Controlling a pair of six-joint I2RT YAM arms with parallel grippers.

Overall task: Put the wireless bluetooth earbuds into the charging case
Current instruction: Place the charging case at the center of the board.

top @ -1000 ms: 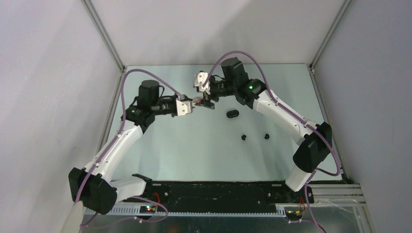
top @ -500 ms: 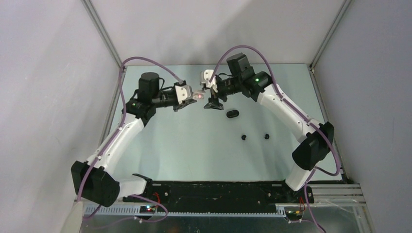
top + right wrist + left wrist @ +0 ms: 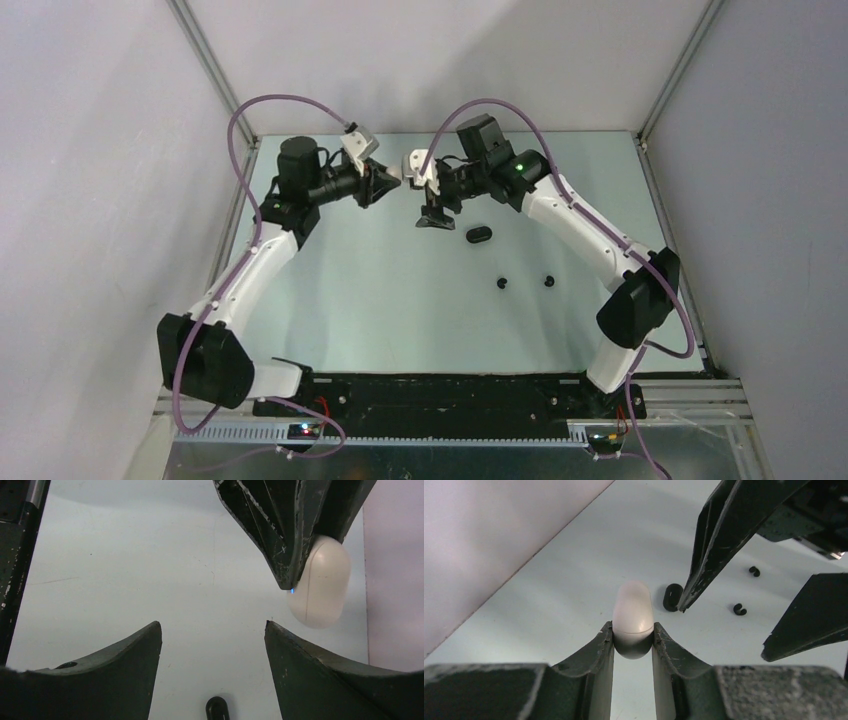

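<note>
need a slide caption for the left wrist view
Left gripper clamps the white case; black case and two black earbuds lie on the table beyond.

Two white-shelled arms with chunky black joints: the left arm [image 3: 250, 275] and the right arm [image 3: 590, 235]. A mauve cable [image 3: 270, 98] loops over each. A green light [image 3: 516, 166] glows on the right arm. The dark jaws look scuffed, with pale chipped edges.

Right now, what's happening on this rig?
The left gripper is shut on the white case, holding it above the table with its lid closed. The right gripper is open and empty close beside it. The black case and two black earbuds lie loose on the table. No white buds are in view.
</note>
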